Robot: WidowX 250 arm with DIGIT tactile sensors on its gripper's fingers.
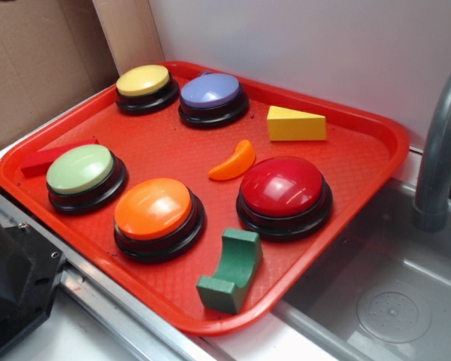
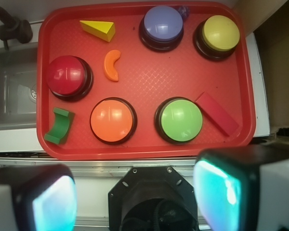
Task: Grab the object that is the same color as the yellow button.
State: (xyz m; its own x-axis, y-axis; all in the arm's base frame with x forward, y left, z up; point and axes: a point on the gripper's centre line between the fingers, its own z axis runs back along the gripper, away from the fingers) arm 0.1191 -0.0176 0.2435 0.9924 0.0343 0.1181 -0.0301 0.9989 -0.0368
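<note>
One red tray [image 1: 376,143] holds five dome buttons: yellow button [image 1: 143,80], purple [image 1: 210,91], pale green [image 1: 80,168], orange [image 1: 152,208] and red [image 1: 281,186]. Four loose blocks sit among them: a yellow wedge [image 1: 295,125], an orange crescent [image 1: 234,162], a green arch [image 1: 231,271] and a red bar [image 1: 49,157].

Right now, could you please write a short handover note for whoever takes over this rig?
Gripper: open, empty, held back from the near edge of the red tray, touching nothing.
Yellow wedge block: lies at a far corner of the tray, near the purple button and the orange crescent, touching neither.
Yellow button: other far corner, beside the purple button.
Done: nothing grasped yet.
Left: reach across the tray, close on the wedge, lift it.
</note>
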